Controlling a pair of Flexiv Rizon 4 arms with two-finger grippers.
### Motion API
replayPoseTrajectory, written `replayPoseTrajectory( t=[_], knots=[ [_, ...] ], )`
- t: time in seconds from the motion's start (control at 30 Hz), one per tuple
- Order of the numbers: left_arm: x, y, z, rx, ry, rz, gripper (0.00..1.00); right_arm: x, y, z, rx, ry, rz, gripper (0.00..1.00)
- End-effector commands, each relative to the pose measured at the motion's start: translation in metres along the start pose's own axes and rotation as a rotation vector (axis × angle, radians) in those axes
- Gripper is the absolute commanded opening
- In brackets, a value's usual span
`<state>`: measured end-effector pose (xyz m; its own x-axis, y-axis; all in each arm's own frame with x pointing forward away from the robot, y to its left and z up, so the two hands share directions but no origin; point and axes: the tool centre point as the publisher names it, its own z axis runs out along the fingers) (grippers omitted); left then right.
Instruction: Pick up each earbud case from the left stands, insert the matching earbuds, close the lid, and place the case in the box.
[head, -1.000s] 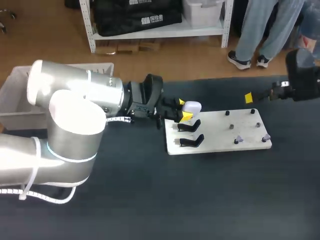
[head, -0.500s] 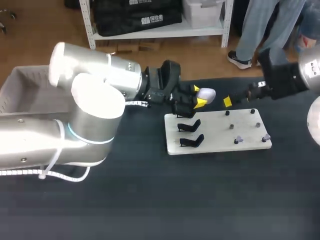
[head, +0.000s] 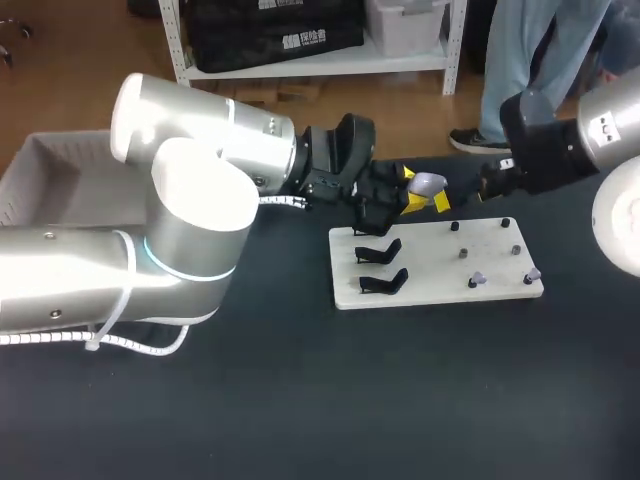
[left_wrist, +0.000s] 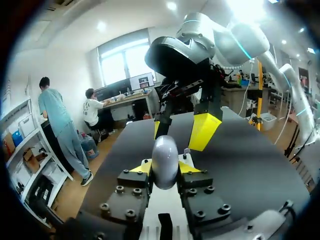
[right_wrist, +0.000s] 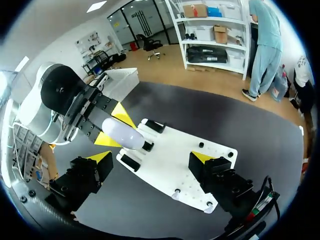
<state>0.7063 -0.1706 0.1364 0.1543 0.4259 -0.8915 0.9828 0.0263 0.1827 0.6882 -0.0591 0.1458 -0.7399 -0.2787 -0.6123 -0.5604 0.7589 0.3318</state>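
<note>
By the white board (head: 440, 262) and its three black stands (head: 381, 250) on the tabletop (head: 300, 400), the left jaws clamp the earbud case (left_wrist: 165, 159) — the right jaws gape wide, close by.

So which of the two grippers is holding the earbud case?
The left gripper: its fingers are shut on the earbud case from two sides. The right gripper is open and holds nothing.

Head view overhead, wrist views close, opposed, sharing the white board (head: 440, 262)
</note>
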Motion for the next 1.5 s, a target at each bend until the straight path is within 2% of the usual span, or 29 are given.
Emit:
replayPoseTrajectory(
  t=[0.03, 0.6, 0.8, 0.93, 1.1, 1.17, 1.23, 1.27, 1.37, 1.5],
  knots=[
    [0.002, -0.007, -0.004, -0.008, -0.007, 0.003, 0.0, -0.005, -0.004, 0.001, -0.021, 0.005, -0.002, 1.0],
    [0.003, -0.019, -0.007, 0.021, -0.031, 0.001, 0.0, -0.01, -0.006, -0.006, 0.001, -0.013, -0.012, 1.0],
    [0.005, -0.027, -0.016, 0.08, -0.121, -0.045, 0.0, -0.005, -0.012, -0.031, 0.12, 0.008, 0.005, 1.0],
    [0.0, -0.035, -0.027, 0.086, -0.18, -0.071, 0.0, 0.004, -0.021, -0.041, 0.17, 0.034, 0.021, 1.0],
    [-0.01, -0.045, -0.043, 0.099, -0.281, -0.124, 0.0, 0.017, -0.027, -0.048, 0.274, 0.123, 0.028, 1.0],
    [-0.012, -0.048, -0.048, 0.096, -0.295, -0.143, 0.0, 0.022, -0.029, -0.049, 0.303, 0.164, 0.038, 1.0],
    [-0.015, -0.051, -0.052, 0.101, -0.297, -0.153, 0.0, 0.029, -0.03, -0.05, 0.375, 0.233, 0.045, 1.0],
    [-0.016, -0.053, -0.054, 0.095, -0.319, -0.151, 0.0, 0.033, -0.031, -0.051, 0.396, 0.243, 0.044, 1.0],
    [-0.019, -0.058, -0.059, 0.068, -0.316, -0.116, 0.0, 0.046, -0.034, -0.054, 0.436, 0.245, 0.047, 1.0],
    [-0.023, -0.061, -0.064, 0.06, -0.317, -0.118, 0.0, 0.07, -0.041, -0.058, 0.469, 0.264, 0.089, 1.0]
  ],
)
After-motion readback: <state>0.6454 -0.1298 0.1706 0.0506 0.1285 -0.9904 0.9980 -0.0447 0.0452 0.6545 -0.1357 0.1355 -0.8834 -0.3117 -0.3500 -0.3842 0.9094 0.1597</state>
